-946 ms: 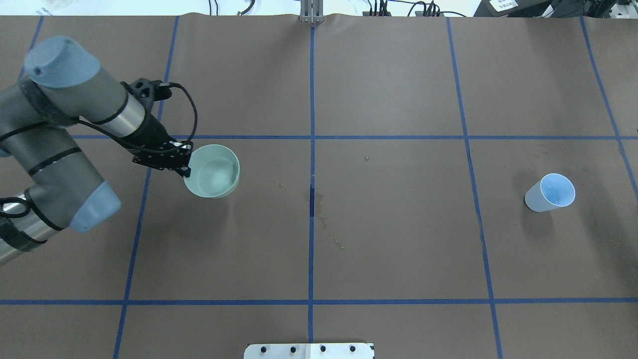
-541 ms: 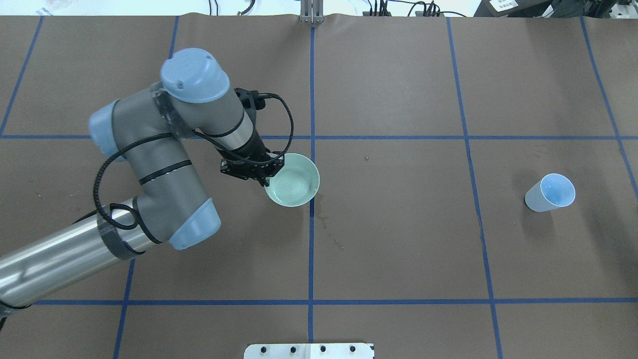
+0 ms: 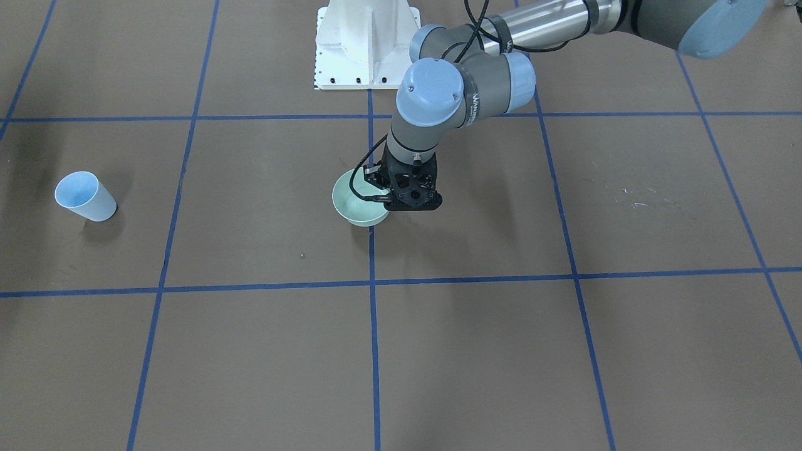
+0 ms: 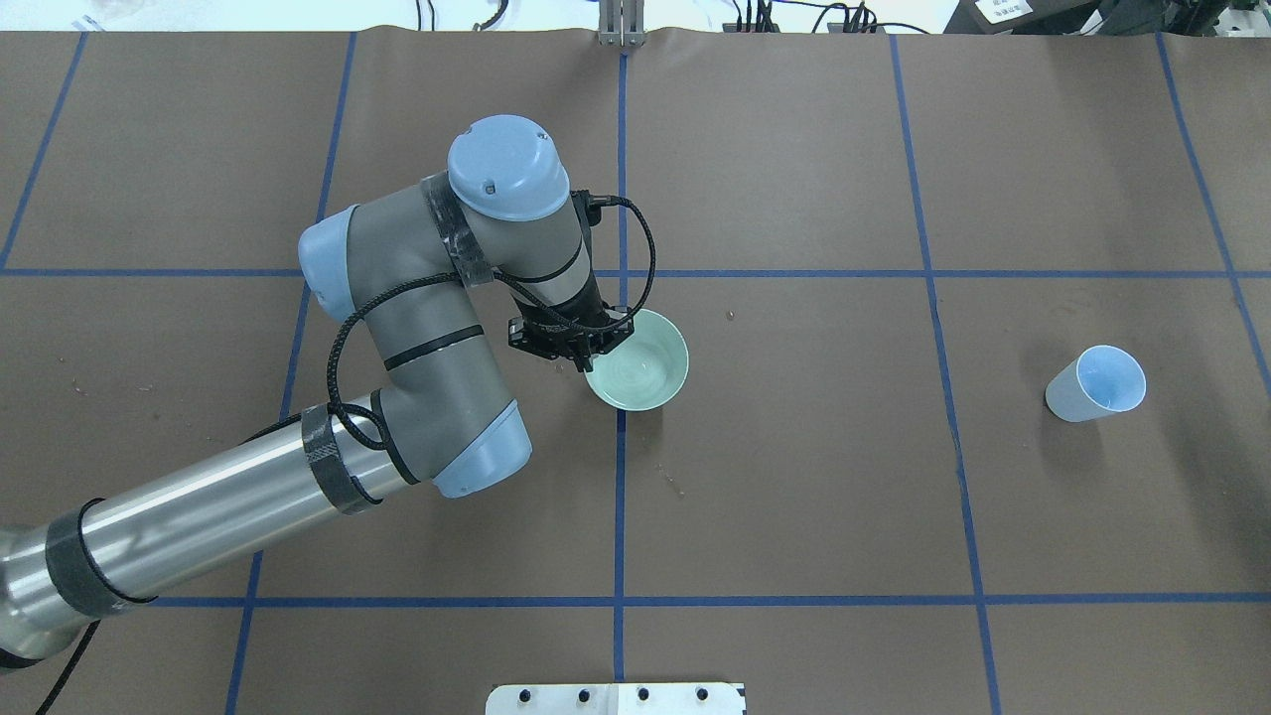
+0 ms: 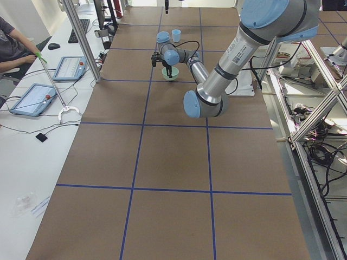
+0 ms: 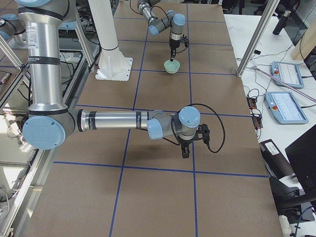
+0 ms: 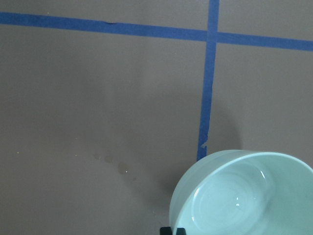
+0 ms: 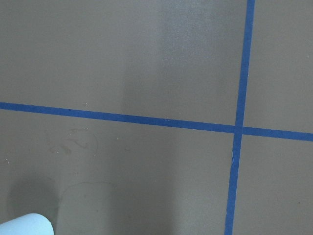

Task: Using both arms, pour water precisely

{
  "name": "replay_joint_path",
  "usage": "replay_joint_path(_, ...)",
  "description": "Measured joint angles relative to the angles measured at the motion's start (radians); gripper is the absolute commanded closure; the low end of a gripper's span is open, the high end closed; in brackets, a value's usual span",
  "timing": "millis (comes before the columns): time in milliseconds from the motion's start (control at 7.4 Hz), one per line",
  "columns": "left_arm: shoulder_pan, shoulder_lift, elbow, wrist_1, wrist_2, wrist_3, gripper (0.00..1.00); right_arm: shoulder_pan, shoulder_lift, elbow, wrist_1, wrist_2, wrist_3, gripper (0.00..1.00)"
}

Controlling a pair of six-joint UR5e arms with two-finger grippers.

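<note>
The left gripper [image 4: 581, 355] was clamped on the 10 o'clock rim of a pale green, glossy round bowl [image 4: 640, 372] at the table's centre line. No water could be seen inside. A light blue plastic-looking cup [image 4: 1095, 383] stood well apart at 3 o'clock, untouched. The right gripper [image 6: 185, 150] hovered, and whether its jaws were open could not be told. The pouring seemingly remained to be done. Since earlier, the bowl had travelled toward 3 o'clock.

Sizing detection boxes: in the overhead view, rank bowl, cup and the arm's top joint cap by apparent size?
1. joint cap, but it sits nearer the camera, so it looks inflated.
2. bowl.
3. cup, only slightly smaller than the bowl.
</note>
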Motion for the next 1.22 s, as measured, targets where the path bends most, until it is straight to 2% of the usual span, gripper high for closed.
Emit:
replay_joint_path(1082, 0.013, 0.006, 0.017, -0.002, -0.006, 0.001, 1.0, -0.002, -0.001, -0.021, 0.0, -0.001, -0.001, 0.0)
replay_joint_path(1217, 0.013, 0.009, 0.016, -0.002, -0.006, 0.001, 0.89, -0.003, -0.001, -0.022, 0.0, -0.001, 0.0, 0.0)
